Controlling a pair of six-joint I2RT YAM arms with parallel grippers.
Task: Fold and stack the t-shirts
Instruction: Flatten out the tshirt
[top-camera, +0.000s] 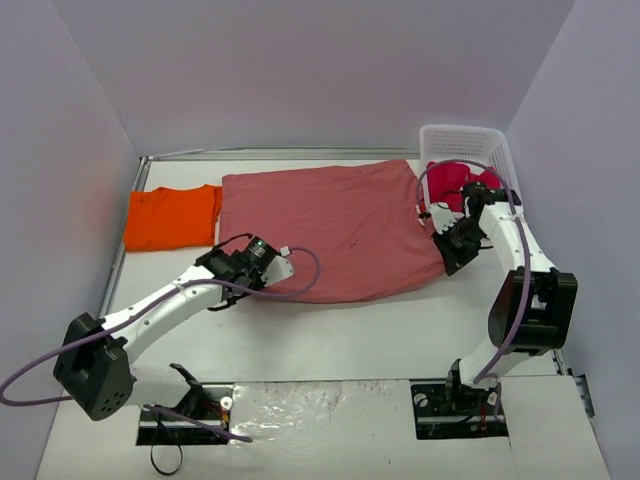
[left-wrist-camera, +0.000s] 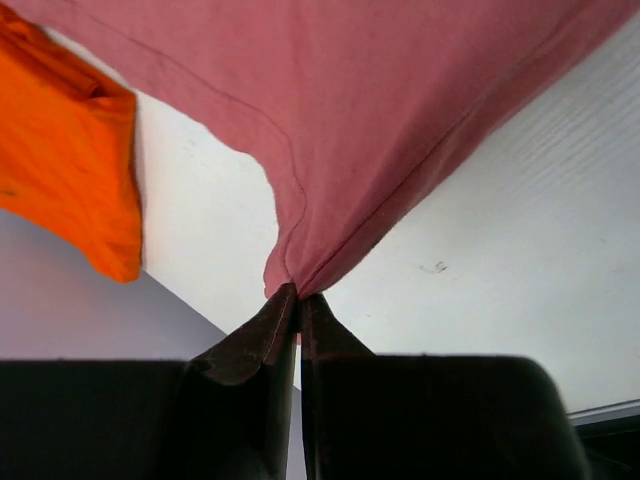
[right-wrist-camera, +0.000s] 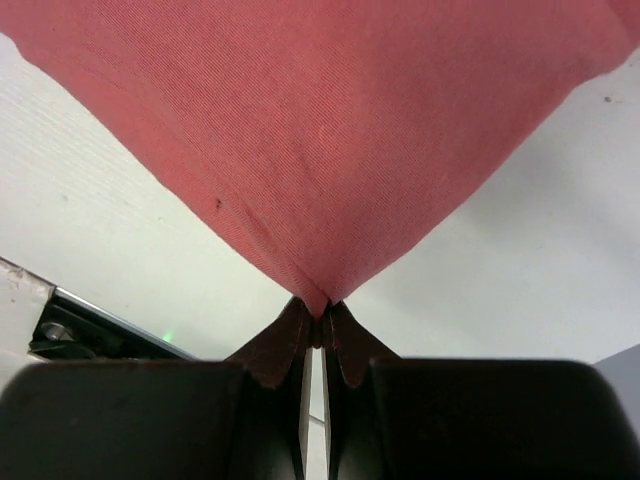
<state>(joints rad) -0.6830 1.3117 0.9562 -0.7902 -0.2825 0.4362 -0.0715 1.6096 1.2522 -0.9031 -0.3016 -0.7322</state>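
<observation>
left gripper (left-wrist-camera: 298, 295) pinching brick-red t-shirt (top-camera: 330, 225) near-left corner | right gripper (right-wrist-camera: 320, 308) pinching its near-right corner | shirt spread over table (top-camera: 350, 340) middle, toward far edge | risk: shallow pinches may slip, uneven pull skewing fold

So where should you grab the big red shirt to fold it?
By its near edge, close to the two ends, coming in low from the robot's side. The brick-red shirt lies spread flat, so only its thin border can be pinched. The left fingers and right fingers are each pinched shut on one such spot.
</observation>
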